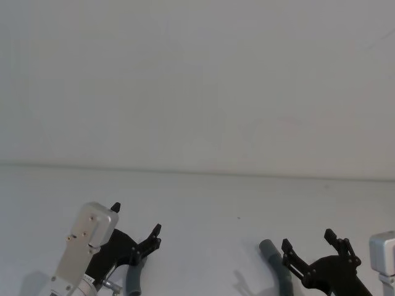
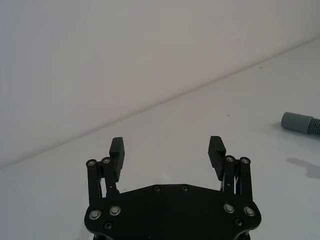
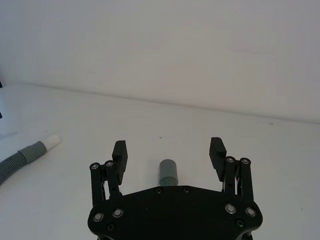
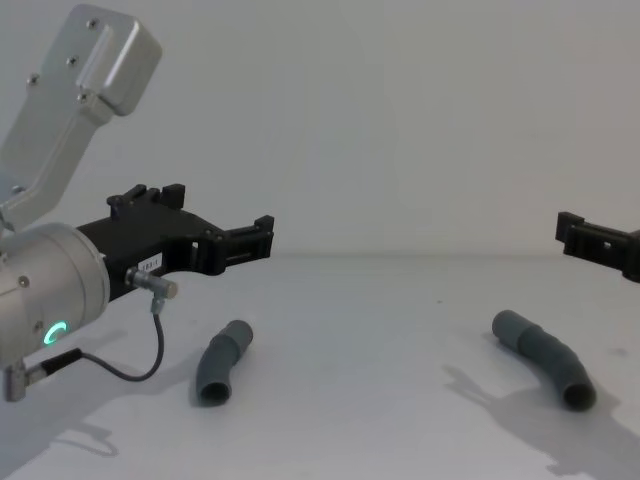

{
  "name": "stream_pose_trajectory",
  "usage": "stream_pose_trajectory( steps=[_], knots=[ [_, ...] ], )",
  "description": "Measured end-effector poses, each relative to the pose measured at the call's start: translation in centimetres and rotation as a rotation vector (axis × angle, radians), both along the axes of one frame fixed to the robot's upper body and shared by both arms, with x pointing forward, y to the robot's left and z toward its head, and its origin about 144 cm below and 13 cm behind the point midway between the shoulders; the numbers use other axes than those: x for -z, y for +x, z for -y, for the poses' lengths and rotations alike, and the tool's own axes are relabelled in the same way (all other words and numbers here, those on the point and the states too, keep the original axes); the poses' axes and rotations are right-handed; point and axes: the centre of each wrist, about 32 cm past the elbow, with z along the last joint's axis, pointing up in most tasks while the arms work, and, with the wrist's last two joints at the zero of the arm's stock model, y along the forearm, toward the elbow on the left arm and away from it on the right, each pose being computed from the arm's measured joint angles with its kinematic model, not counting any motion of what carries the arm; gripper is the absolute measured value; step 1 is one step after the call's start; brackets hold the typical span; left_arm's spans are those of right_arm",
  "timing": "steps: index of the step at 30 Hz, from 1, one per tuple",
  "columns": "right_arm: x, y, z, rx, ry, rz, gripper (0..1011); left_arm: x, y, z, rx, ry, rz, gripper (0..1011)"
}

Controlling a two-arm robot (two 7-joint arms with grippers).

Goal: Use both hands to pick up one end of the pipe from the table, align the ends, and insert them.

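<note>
Close to the robot's body, the left end effector point(image 1: 136, 218) hangs above the bench point(image 1: 203, 203), its fingers spread wide with nothing between them. Its own wrist view shows bare bench in the gap. Below it on the bench lies the left hose piece point(image 4: 222, 362), bent, dark grey and corrugated. On the other side, the right end effector point(image 1: 308, 240) is equally wide and empty, raised over the right hose piece point(image 4: 545, 358). The chest view gives both pieces as plain grey bends lying well apart. The right wrist view adds the right piece's grey cuff point(image 3: 168, 172) in the gap between its fingers and, farther off, the left piece's white tube tip point(image 3: 52, 141). Beyond, the bench meets a plain wall point(image 1: 197, 74).
</note>
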Motion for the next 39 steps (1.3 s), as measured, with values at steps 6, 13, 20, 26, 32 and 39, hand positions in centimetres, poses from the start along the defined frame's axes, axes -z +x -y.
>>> stream_pose_trajectory(
  steps=[6, 13, 20, 26, 32, 39],
  knots=[
    [0.00, 0.00, 0.00, 0.000, 0.000, 0.000, 1000, 0.00, 0.00, 0.00, 0.000, 0.000, 0.000, 1001],
    [0.00, 0.00, 0.00, 0.000, 0.000, 0.000, 1000, 0.00, 0.00, 0.00, 0.000, 0.000, 0.000, 1001],
    [0.00, 0.00, 0.00, 0.000, 0.000, 0.000, 1000, 0.00, 0.00, 0.00, 0.000, 0.000, 0.000, 1001],
    [0.00, 0.00, 0.00, 0.000, 0.000, 0.000, 1000, 0.00, 0.00, 0.00, 0.000, 0.000, 0.000, 1001],
    [0.00, 0.00, 0.00, 0.000, 0.000, 0.000, 1000, -0.13, -0.13, 0.21, -0.025, -0.011, -0.026, 1001],
    [0.00, 0.00, 0.00, 0.000, 0.000, 0.000, 1000, -0.63, -0.39, 0.55, -0.065, -0.028, -0.086, 1001]
  ],
)
